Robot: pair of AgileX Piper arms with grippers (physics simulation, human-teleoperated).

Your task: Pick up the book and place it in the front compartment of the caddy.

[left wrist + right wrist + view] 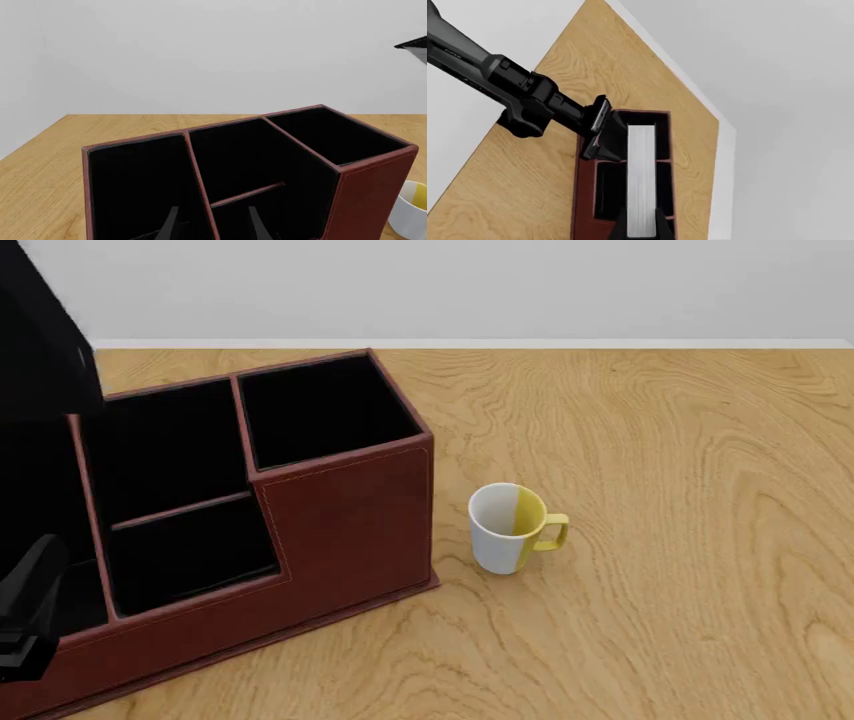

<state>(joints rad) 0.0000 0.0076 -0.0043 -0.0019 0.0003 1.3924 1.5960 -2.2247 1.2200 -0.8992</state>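
The reddish-brown caddy (350,530) stands at the table's left, black inside, with its stepped-down wall at the near end. In the right wrist view my right gripper (642,226) is shut on the book (640,170), pale grey face showing, held high over the caddy (582,200) and lined up along its length. The black slab at the front view's top left looks like the book (40,330); its corner shows in the left wrist view (415,46). My left gripper (213,227) is open and empty, low beside the caddy (373,190) at its near left end, and also shows in the front view (27,615).
A white-and-yellow mug (510,530) stands upright on the wooden table just right of the caddy; it also shows in the left wrist view (415,209). My left arm (527,100) reaches in beside the caddy's end, below the held book.
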